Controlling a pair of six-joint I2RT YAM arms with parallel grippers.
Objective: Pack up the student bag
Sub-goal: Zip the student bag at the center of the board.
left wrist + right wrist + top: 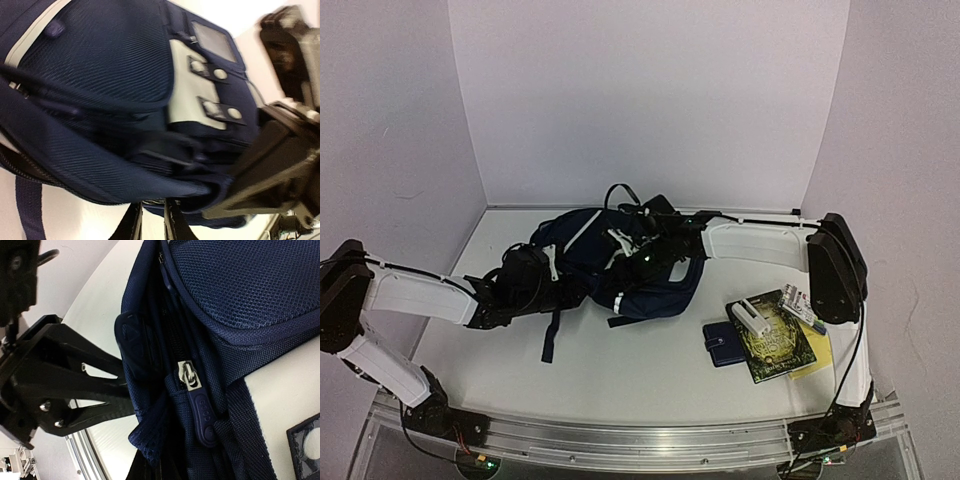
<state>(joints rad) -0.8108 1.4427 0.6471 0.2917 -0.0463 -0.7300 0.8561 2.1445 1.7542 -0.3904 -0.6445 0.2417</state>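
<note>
A student bag (590, 245), navy with thin white stripes, lies slumped on its side on a white table (620, 390), caught between two robot arms that reach in from opposite sides.

The left gripper (152, 220) sits low against the bag's bottom edge, with the cloth directly ahead of its tips. Its jaws are nearly together with a thin gap showing, and it is unclear whether they nip the fabric. Ahead of it and a little to the right is the white front patch (192, 85) with its pale dots on dark tabs. A loose navy strap (27, 210) hangs off to its left.

The right gripper (650, 250) is clenched tight, its tips buried in a fold of the bag. Whether any cloth is pinched between them cannot be made out. Just ahead of its camera is a zip slider with a rubbery navy pull (200, 412).

The bag looks soft, limp and light, so it will probably sag and fold rather than keep its shape. The coarse weave should not slip. The best places to hold look like the zip pull, the strap webbing, or the seam beside the zip, with one arm pinning the body while the other draws the opening wide.
</note>
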